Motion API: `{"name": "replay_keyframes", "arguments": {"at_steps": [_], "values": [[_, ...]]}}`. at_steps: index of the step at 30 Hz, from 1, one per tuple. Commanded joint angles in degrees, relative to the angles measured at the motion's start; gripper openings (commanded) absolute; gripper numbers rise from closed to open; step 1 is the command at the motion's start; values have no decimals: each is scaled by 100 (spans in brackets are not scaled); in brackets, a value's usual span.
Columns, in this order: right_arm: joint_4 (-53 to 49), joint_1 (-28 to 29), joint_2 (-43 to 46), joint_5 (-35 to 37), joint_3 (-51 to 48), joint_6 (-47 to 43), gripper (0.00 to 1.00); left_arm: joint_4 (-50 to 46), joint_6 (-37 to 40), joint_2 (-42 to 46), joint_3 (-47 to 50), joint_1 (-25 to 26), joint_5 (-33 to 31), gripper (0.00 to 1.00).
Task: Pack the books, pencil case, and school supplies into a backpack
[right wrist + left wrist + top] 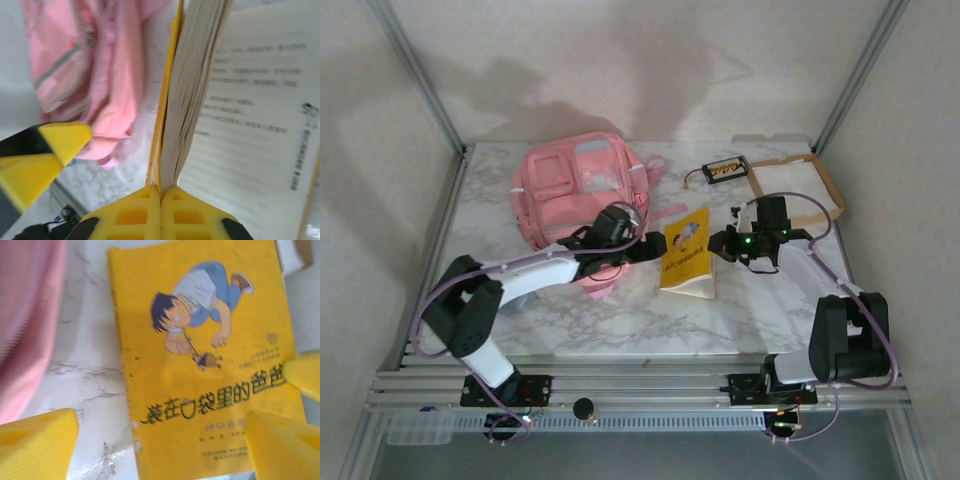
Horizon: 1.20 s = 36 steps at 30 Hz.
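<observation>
Right fingers (132, 217) pinch yellow book (686, 252) by thin edge, pages fanning; left fingers (35, 445) wide, holding nothing. Lift toward pink backpack (578, 190): book may flop open, slip, tear

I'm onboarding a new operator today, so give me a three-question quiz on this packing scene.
1. True or false: the left gripper is shut on the bright yellow cartoon-cover book.
2. Which one pinches that book's edge: A, left gripper; B, right gripper?
3. Fill in: in the top view, the puffy pink backpack lies to the book's ____.
Key: 1 false, its jaws stand open over the cover; 2 B; 3 left.
</observation>
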<state>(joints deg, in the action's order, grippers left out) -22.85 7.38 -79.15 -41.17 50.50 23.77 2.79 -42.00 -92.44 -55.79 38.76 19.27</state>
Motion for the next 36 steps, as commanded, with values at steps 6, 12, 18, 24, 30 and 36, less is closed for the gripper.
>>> {"name": "replay_keyframes", "arguments": {"at_steps": [6, 12, 18, 24, 30, 36], "values": [[15, 5, 849, -1409, 557, 551, 0, 969, -841, 846, 729, -150, 798, 99], [982, 182, 1041, -1983, 454, 1467, 0, 2617, -1749, 823, 909, -102, 1449, 99], [843, 179, 880, -1894, 408, 1285, 0, 3544, -2238, 998, 1071, -97, 1809, 80], [761, 168, 671, -1853, 503, 1039, 0, 3260, -2081, 1241, 1031, -80, 1765, 49], [543, 142, 490, -1833, 532, 705, 7, 3140, -2057, 1300, 956, -62, 1677, 8], [935, -16, 554, -1886, 191, 1124, 80, 3558, -2281, 1282, 877, -45, 1722, 0]]}}
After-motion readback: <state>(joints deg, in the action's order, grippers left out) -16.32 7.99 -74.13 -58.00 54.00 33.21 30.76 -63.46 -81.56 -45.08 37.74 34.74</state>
